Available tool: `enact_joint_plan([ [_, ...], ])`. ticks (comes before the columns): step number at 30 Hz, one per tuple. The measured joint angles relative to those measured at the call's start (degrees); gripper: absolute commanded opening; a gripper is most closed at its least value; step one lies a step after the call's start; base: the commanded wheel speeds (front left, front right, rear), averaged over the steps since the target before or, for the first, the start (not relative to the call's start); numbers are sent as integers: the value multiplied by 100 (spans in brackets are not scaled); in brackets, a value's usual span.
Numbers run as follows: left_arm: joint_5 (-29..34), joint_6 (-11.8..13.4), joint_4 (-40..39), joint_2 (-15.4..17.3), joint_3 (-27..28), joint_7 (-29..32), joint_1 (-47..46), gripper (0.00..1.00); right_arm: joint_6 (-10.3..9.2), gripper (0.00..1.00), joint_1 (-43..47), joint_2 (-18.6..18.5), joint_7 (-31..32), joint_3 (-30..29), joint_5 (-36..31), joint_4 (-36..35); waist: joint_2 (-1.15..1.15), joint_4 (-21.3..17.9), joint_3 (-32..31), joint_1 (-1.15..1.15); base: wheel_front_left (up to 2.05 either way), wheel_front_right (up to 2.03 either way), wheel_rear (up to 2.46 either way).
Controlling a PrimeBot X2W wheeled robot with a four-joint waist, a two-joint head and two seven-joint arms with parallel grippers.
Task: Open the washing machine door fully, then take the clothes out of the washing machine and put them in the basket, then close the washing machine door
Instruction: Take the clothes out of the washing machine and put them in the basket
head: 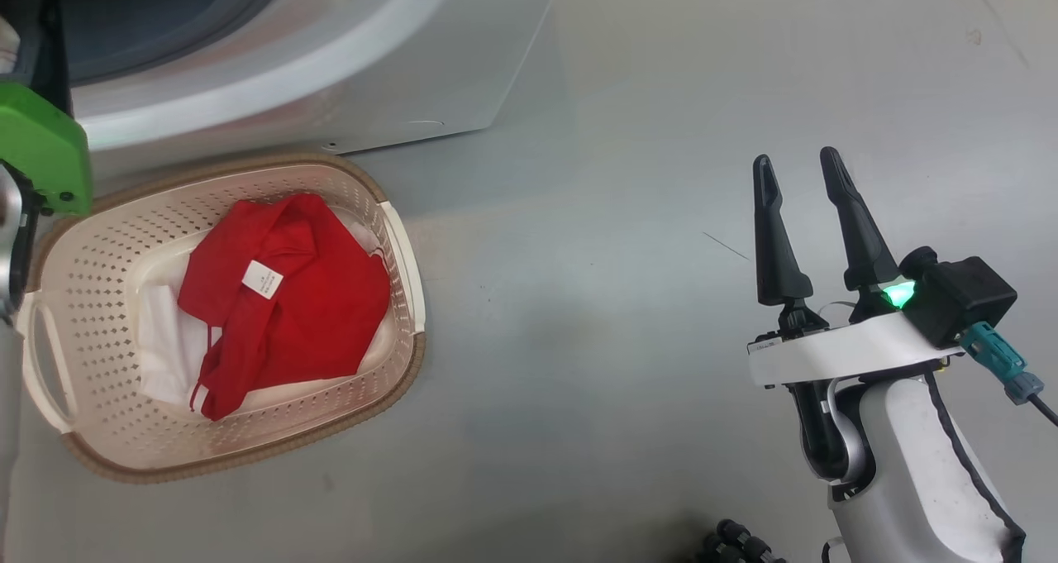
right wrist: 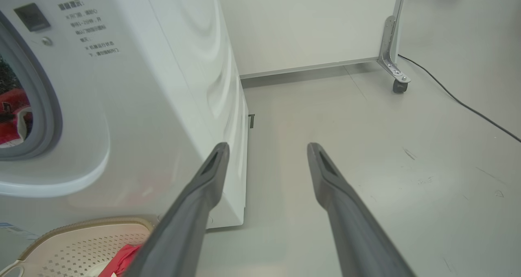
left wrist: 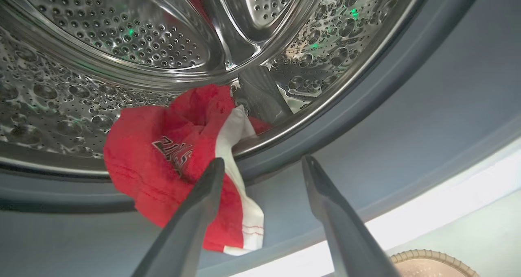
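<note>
One red garment (head: 289,307) lies in the basket (head: 99,431) beside the washing machine (head: 463,67) as the left gripper (left wrist: 262,160), fingers apart, hovers before a second garment (left wrist: 163,163) at the drum lip (left wrist: 293,130); right gripper (head: 795,158) hangs open, door closing yet to come

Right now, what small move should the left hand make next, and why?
Probably ease the left hand forward and close on the red garment hanging over the drum's lip: its fingers stand open right before that cloth, holding nothing, and a second garment already lies in the basket.
</note>
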Motion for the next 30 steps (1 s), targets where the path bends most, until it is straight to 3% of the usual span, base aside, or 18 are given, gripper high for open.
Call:
enact_joint_plan([
  [30, 288, 70, 1425, 289, -4, 398, -1404, 100, -93, 100, -226, 1, 0, 216, 142, -12, 0, -299, 411, 0, 0, 0, 0],
])
